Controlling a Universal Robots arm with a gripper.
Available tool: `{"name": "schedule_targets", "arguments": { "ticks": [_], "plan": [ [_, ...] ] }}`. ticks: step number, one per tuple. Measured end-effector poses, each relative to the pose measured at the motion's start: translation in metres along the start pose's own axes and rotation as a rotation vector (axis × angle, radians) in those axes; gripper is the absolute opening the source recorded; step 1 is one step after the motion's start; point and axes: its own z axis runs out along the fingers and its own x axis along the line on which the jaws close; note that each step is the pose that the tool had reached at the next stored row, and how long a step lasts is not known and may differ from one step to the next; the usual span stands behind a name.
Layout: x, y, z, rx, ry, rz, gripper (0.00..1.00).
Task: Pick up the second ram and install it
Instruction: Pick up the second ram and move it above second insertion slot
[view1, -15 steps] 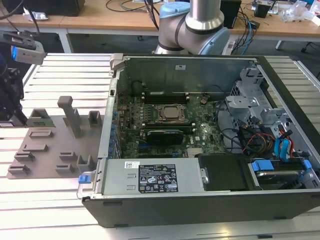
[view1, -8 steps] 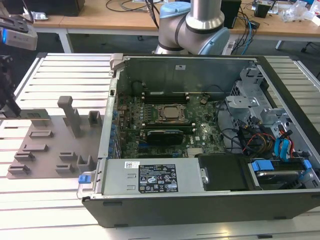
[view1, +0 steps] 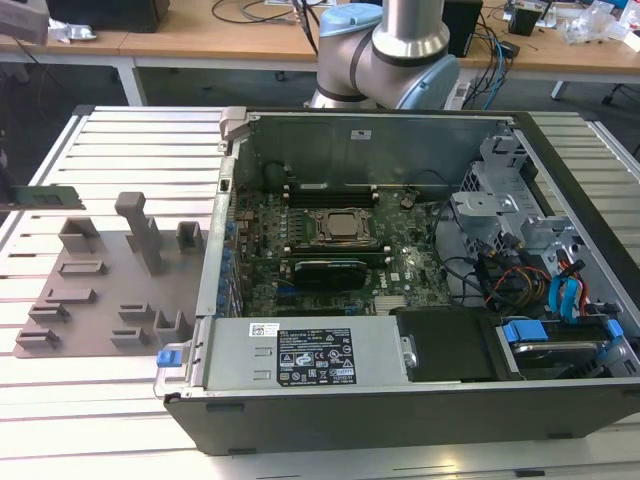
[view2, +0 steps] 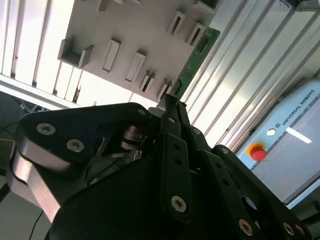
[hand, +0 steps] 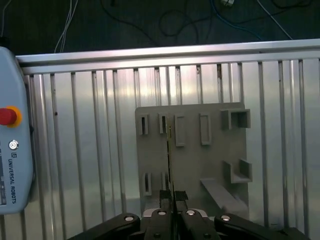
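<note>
In the exterior view, the second ram (view1: 48, 196) hangs in the air at the exterior view's left edge. It is near the gray holder plate (view1: 100, 300) on the metal table (view1: 120, 420) and well apart from the open computer case (view1: 380, 140). In the second wrist view, the gripper (view2: 171, 102) is pinched tight on the middle of the green stick, and the rest pokes out free. In the first wrist view, the second ram (hand: 170, 150) shows edge-on with the plate behind it. I think it could tip or slip, because only the middle is held. Then it could bump the case wall or miss its slot.
</note>
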Motion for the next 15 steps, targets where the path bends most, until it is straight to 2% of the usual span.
{"name": "schedule_targets", "arguments": {
  "ticks": [2, 6, 8, 10, 12, 15],
  "plan": [
    [0.0, -0.0001, -0.0063, 0.0001, -0.0001, 0.0, 0.13],
    [0.0, -0.0002, -0.0069, 0.0, 0.0, 0.0, 0.13],
    [-0.0003, -0.0047, -0.0068, 0.0001, -0.0001, 0.0, 0.13],
    [-0.0009, -0.0165, -0.0065, 0.0001, -0.0001, 0.0, 0.13],
    [-0.002, -0.0338, -0.0062, 0.0, 0.0001, 0.0, 0.13],
    [-0.0029, -0.051, -0.0059, 0.0, 0.0002, 0.0, 0.13]
  ]
}}
